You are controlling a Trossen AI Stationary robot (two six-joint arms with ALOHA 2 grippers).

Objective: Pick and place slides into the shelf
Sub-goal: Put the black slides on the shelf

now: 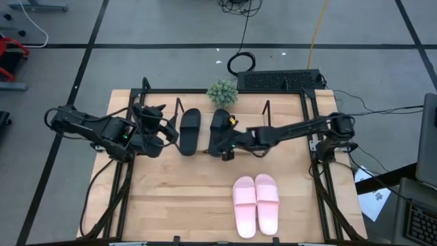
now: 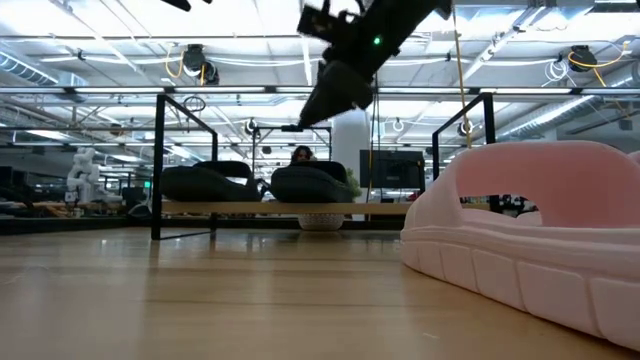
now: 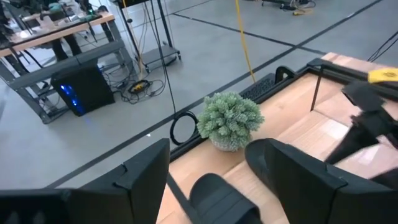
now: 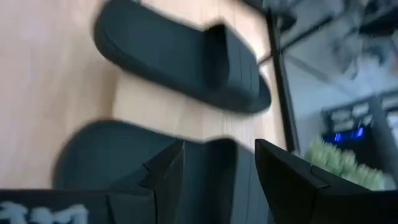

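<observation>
Two matte black slides lie side by side on the shelf's wooden board (image 2: pixel 280 208), soles down: the left one (image 1: pixel 189 130) and the right one (image 1: pixel 220 125). The pink pair (image 1: pixel 256 203) rests on the table near its near edge and fills the low view's right (image 2: pixel 530 240). My right gripper (image 1: pixel 225 149) is open and hangs just above the right black slide (image 4: pixel 130 158), clear of it in the low view (image 2: pixel 305 122). My left gripper (image 1: pixel 166 130) is open beside the left black slide, whose end (image 3: pixel 217 199) shows between its fingers, and I see no touch.
A small potted plant (image 1: pixel 222 92) stands at the table's far edge behind the shelf. Thin black wire end frames (image 2: pixel 160 165) rise at the shelf's sides. A dark keyboard-like bar (image 1: pixel 280 80) lies beyond the far edge. Bare wood lies between shelf and pink pair.
</observation>
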